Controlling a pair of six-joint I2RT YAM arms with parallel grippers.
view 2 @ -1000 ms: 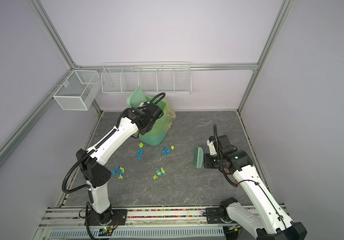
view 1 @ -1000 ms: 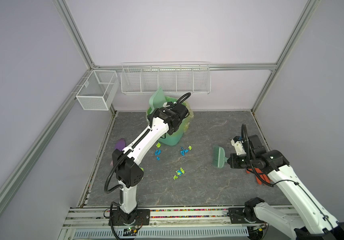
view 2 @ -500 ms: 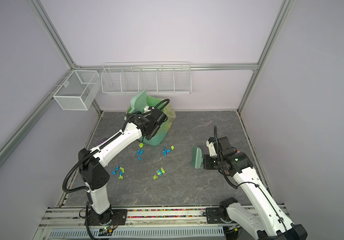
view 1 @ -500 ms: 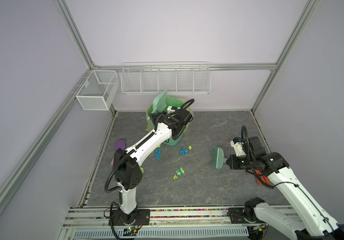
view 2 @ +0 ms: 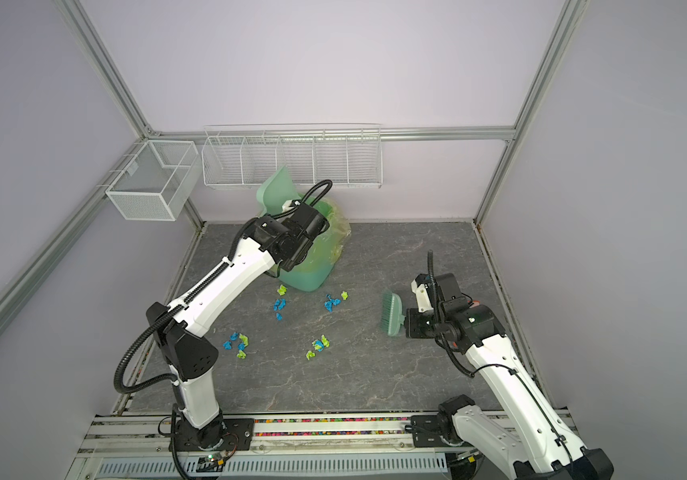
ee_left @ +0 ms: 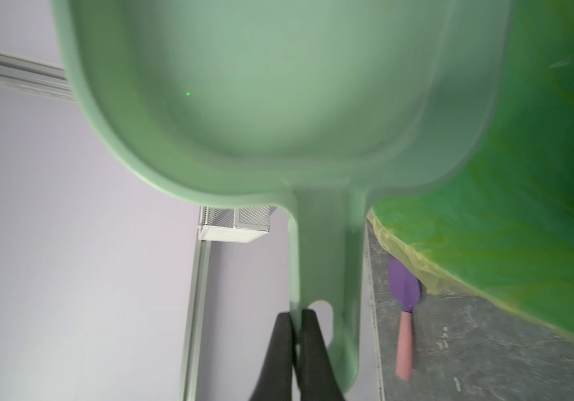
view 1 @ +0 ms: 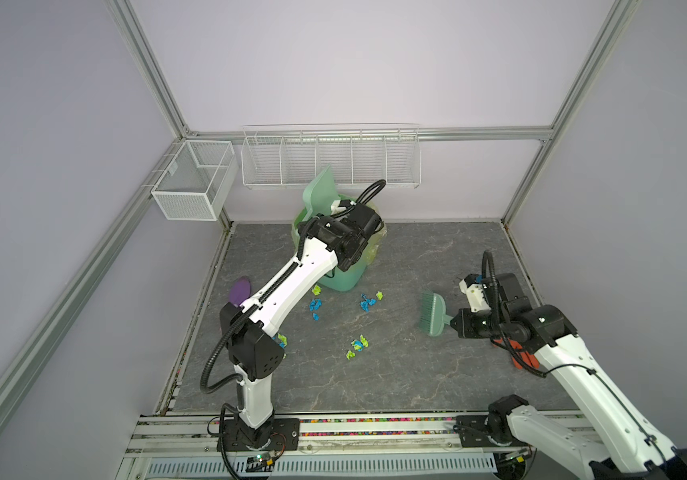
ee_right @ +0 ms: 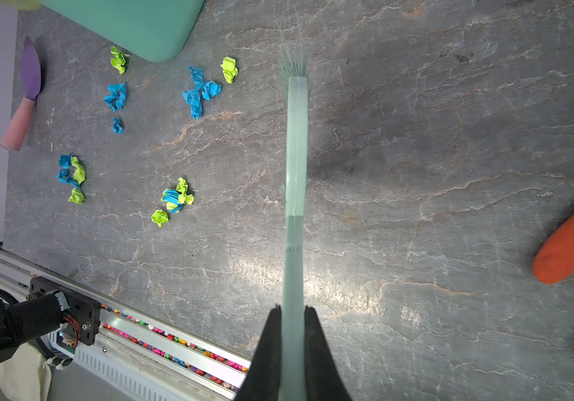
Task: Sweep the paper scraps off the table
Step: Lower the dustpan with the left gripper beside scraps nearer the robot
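Blue and lime paper scraps lie in small clusters on the dark veined table: one near the bin, one mid-table, one by the left arm's base, all seen in the right wrist view. My left gripper is shut on the handle of a pale green dustpan, which is raised and tipped steeply above the green bin. My right gripper is shut on a green brush, its bristles just right of the scraps.
A purple spatula with a pink handle lies at the table's left edge. An orange glove lies under the right arm. White wire baskets hang on the back wall and the left rail. The bin holds a yellow-green bag.
The left wrist has turned a little over the bin, tipping the dustpan more upright. The brush has drifted slightly left. The scraps have not moved.
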